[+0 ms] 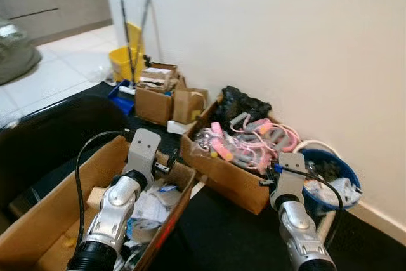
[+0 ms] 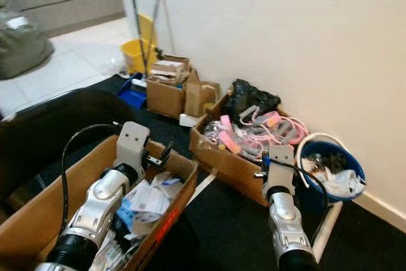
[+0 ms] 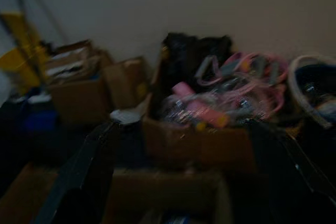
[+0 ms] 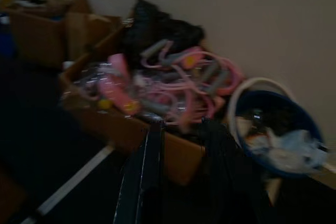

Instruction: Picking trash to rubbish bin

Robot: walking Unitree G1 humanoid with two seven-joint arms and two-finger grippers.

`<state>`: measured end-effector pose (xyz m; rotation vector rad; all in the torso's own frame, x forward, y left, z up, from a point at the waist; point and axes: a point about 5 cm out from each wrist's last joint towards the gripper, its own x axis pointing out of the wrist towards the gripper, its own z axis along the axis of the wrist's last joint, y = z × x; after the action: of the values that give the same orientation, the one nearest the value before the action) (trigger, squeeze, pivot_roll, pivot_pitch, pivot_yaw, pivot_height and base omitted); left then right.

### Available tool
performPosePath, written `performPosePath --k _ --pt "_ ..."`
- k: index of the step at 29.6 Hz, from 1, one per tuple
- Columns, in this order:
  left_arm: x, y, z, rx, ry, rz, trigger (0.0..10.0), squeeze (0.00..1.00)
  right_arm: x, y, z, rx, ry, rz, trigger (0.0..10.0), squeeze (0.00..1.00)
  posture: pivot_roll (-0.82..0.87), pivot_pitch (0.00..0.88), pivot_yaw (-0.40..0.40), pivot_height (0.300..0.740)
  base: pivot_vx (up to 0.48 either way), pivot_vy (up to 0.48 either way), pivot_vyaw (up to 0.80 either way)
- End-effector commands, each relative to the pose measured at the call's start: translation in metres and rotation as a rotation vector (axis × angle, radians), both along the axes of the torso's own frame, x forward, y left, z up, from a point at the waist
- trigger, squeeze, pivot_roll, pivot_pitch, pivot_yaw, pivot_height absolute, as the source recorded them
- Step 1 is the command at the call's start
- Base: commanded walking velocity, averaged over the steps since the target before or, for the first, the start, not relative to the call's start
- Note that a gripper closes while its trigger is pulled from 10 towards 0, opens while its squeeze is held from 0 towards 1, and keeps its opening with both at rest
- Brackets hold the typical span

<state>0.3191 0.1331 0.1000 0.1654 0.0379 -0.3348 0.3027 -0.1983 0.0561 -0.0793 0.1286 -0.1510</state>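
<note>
Nearest the camera, the left gripper point(image 3: 178, 171) hangs over a large open brown cardboard box point(image 1: 95, 163) of crumpled white papers, its black fingers point(image 3: 79, 177) spread wide and empty. The right gripper point(image 4: 181, 177), fingers slightly parted with nothing between them, faces a second cardboard box point(image 1: 222, 172) of tangled pink and grey plastic pieces. Just beside that box, against the white wall point(image 1: 285, 36), stands the round blue rubbish bin point(image 2: 346, 157) holding pale wrappers. Farther back stand smaller cartons point(image 1: 155, 99) and a yellow mop bucket point(image 1: 124, 58).
</note>
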Motion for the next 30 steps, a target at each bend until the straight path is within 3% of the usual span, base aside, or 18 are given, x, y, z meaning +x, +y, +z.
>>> performPosePath --k 1,30 --pt "-0.0013 -0.0035 -0.0032 0.005 0.019 -0.009 10.0 0.00 -0.0015 -0.0009 -0.0003 0.001 0.009 -0.008 10.0 0.00 -0.07 0.054 -0.024 0.740 0.000 0.000 -0.80" --pt "0.0037 -0.0116 0.0000 0.030 0.016 -0.069 10.0 0.00 -0.0105 -0.0021 -0.0070 0.011 0.050 -0.043 10.0 0.00 -0.07 0.061 0.002 0.740 0.000 0.000 -0.80"
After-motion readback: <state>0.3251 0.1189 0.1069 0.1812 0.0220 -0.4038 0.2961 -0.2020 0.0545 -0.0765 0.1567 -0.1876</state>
